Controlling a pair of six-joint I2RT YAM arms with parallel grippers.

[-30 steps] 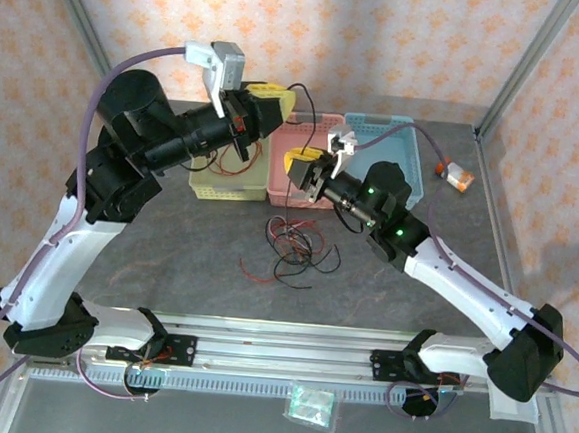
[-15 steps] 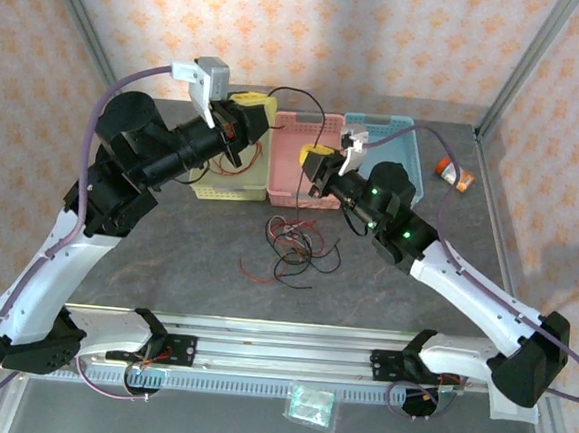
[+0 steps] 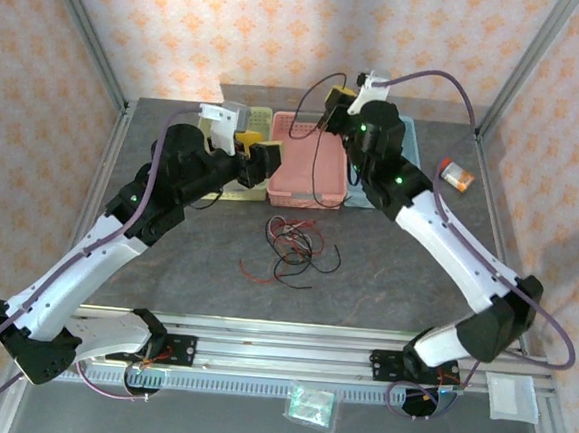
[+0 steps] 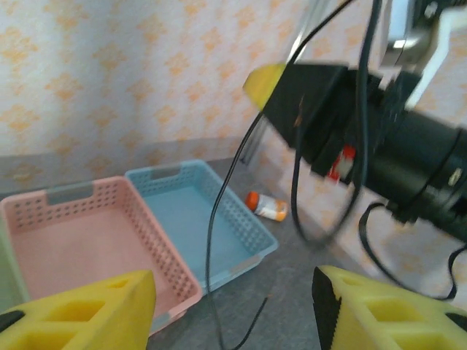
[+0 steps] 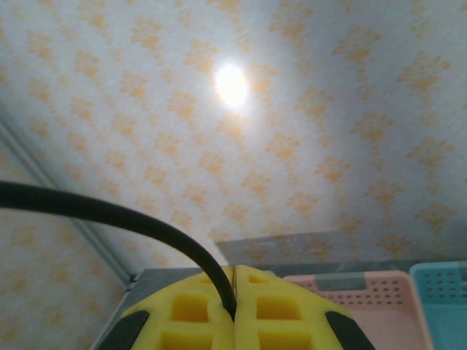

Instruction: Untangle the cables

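Since the left gripper (image 4: 233, 313) has let go, change: jaws spread, black cable (image 4: 211, 240) hanging free just ahead.
Right gripper (image 3: 336, 97): raised, pinching that cable.
Tangle (image 3: 292, 247): below both grippers.
Meaning: one strand likely drawing clear.

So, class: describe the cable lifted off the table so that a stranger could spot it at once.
Find the pink basket in the middle of the far row. Above it the right claw pinches one black cable. Unlike the tangled pile lying flat, this strand hangs in the air.
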